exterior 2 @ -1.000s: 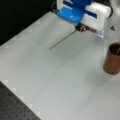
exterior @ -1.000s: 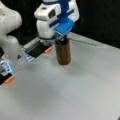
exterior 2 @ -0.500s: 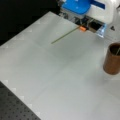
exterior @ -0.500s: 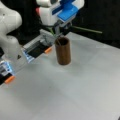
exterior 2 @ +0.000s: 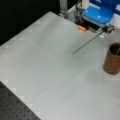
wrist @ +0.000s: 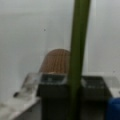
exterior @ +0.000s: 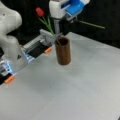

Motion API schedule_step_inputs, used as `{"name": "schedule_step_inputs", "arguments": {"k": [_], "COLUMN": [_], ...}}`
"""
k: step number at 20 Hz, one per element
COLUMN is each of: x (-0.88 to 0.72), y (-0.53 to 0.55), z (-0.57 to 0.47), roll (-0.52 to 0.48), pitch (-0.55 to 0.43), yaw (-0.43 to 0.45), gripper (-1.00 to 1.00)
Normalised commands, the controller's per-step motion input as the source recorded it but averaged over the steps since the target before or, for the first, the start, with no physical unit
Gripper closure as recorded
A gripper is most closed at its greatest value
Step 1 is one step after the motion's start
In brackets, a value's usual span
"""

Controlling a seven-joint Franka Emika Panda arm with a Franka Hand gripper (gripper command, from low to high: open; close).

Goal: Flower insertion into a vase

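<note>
The brown cylindrical vase stands upright on the white table, and a thin stem shows in its mouth. My gripper hangs above and just behind the vase, shut on a long green flower stem held nearly level. In the wrist view that stem runs up between the dark fingers, with the vase beyond. A red tulip head with green leaves shows left of the gripper; I cannot tell which stem it belongs to.
The arm's white base fills a front view's left. A grey fixture with orange tabs lies behind the vase. A black perforated board borders the table at a front view's bottom left.
The gripper has risen and shifted sideways with the green stem, which now hangs nearer the vase. The vase has not moved.
</note>
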Motion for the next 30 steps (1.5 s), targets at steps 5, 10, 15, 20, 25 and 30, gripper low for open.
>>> {"name": "schedule_step_inputs", "arguments": {"k": [5,10,15,20,25,30], "x": [-0.36,-0.51,-0.64,-0.85,-0.89,-0.78], "y": [0.08,0.17,0.21,0.20,0.08,-0.03], "z": [-0.01,-0.03,-0.12,-0.19,-0.23,-0.26], "roll": [0.008,0.045,0.059,0.063,0.085,0.096], "pitch": [0.106,0.018,-0.077,-0.138,-0.192,-0.204], "yaw": [-0.060,-0.082,-0.120,-0.147,-0.145,-0.098], "gripper": [1.00,1.00,1.00,1.00,1.00,1.00]}}
